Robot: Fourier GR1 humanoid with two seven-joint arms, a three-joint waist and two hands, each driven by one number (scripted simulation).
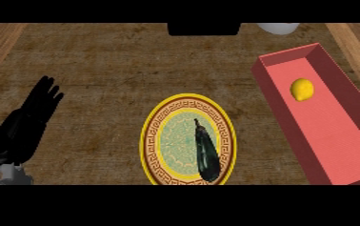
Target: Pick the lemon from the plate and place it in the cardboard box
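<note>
Left hand: the left hand (32, 118) rested at the view's left edge, fingers straight and raised, holding nothing.
Right hand: it showed nowhere in the head view, so its state could not be told.
Lemon: the lemon (302, 89) lay inside the box (330, 144), near its far end and well apart from the plate (156, 139) (so the placing looked done, judging by how things lay).
Plate: it sat near the middle of the counter (105, 67), carrying only a dark, long vegetable (206, 156), possibly an eggplant, lying along its right side.
Handling: the lemon was probably light, stiff and smooth-skinned, round enough to roll; fingers curled round its middle from above would likely suit it best.
Far edge: a black block (204, 28) and a pale round thing (277, 28) stood partly cut off.
</note>
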